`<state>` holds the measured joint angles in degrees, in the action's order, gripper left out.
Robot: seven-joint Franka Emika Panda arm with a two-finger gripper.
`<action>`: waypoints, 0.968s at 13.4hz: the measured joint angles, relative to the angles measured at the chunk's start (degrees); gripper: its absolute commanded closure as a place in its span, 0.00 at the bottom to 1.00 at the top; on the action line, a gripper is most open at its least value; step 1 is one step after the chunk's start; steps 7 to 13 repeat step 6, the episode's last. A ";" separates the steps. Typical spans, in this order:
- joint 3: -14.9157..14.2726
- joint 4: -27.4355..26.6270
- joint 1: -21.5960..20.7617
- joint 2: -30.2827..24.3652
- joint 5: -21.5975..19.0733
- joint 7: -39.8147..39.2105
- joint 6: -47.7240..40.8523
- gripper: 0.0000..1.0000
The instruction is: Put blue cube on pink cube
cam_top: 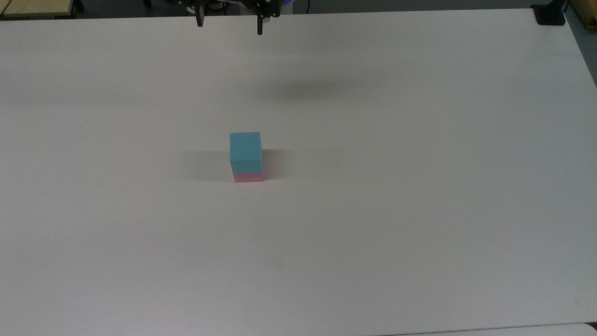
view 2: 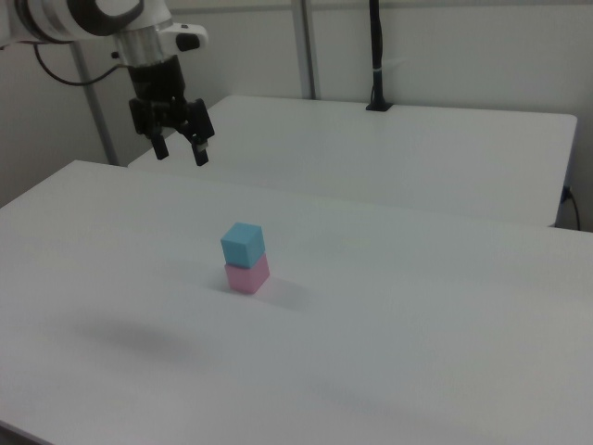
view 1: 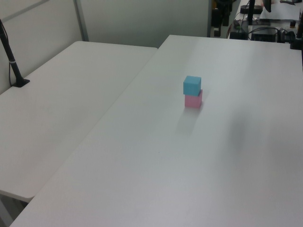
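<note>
Stack's done: blue cube sits on pink cube well below and away from your tool, fingers apart and empty, raised over the surface, so you likely just park the arm.

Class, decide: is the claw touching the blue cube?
Apart. The right view shows the open claw raised well above and away from the blue cube, bare table between.
</note>
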<state>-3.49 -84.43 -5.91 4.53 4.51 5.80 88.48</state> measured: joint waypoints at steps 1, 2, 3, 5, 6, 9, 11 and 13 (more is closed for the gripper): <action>0.00 -0.92 -0.51 -1.00 0.00 0.00 -0.01 0.00; 0.00 -1.76 -1.01 -1.92 -0.03 0.00 -0.02 0.00; 0.00 -2.41 -1.38 -2.69 -0.17 0.00 -0.02 0.00; -0.02 -2.93 -1.48 -3.25 -0.94 0.00 -0.47 0.00; -0.04 -2.97 -1.48 -3.27 -1.14 0.00 -0.89 0.00; -0.04 -2.97 -1.48 -3.27 -1.14 0.00 -0.89 0.00; -0.04 -2.97 -1.48 -3.27 -1.14 0.00 -0.89 0.00; -0.04 -2.97 -1.48 -3.27 -1.14 0.00 -0.89 0.00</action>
